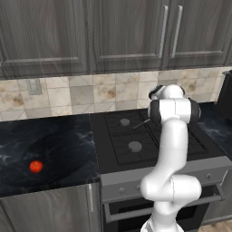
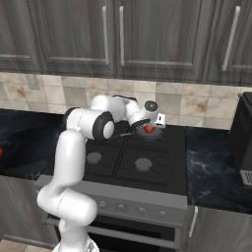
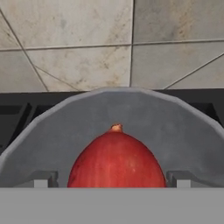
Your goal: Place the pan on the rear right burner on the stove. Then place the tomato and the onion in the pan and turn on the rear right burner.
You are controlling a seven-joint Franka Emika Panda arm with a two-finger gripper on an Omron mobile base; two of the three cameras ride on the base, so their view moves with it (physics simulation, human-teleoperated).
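The dark-grey pan sits at the rear right of the black stove, covering the rear right burner. Its thin handle points left. The dull red onion lies inside the pan. My gripper is open just over the onion, one fingertip on each side of it, with small gaps. The bright tomato rests on the dark counter far to the left of the stove.
The tiled backsplash rises close behind the pan. A tall black appliance stands on the right counter. Upper cabinets hang overhead. Knobs line the stove's silver front.
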